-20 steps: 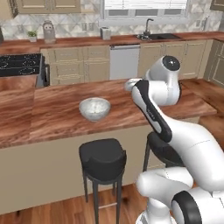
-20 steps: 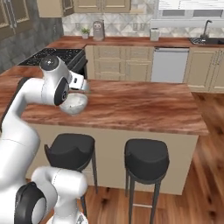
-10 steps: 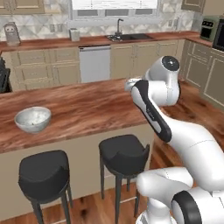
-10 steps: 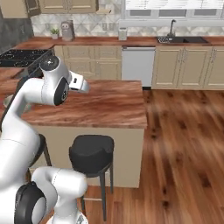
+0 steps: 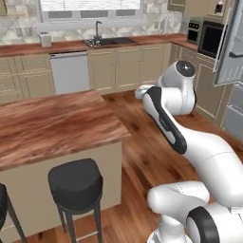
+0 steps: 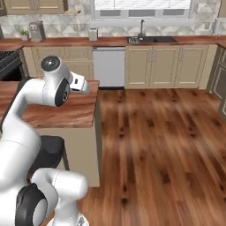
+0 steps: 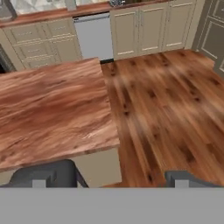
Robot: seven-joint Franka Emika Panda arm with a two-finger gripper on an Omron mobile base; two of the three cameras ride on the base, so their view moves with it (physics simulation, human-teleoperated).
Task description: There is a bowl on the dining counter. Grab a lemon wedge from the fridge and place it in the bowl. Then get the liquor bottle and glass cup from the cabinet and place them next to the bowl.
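Wide apart stand the two small dark finger tips of the white arm's pincer [image 7: 116, 178] at the bottom of the hand view, left and right of centre, with nothing between them. Beyond them, across the left half of that view, spreads the dining counter [image 7: 52, 109], a broad island slab with a reddish-brown wood-grain top and beige sides; its near corner sits just above the tips, and glossy brown plank flooring [image 7: 166, 113] takes the right half. In the left base view the same slab lies at centre left, with a black round-seated bar stool [image 5: 76, 182] tucked against its beige side at lower left. The white arm with dark joints [image 5: 175, 104] rises from the lower right and bends across the centre right of that frame. At the far right edge, upper part, hangs the pale grey door of the fridge [image 5: 230, 45], swung open, with drawers below it. Along the top runs a wall counter with a sink and faucet [image 5: 97, 38], and a pale grey dishwasher front [image 5: 70, 71] sits under it. In the right base view the island's corner shows at centre left behind the arm's wrist.
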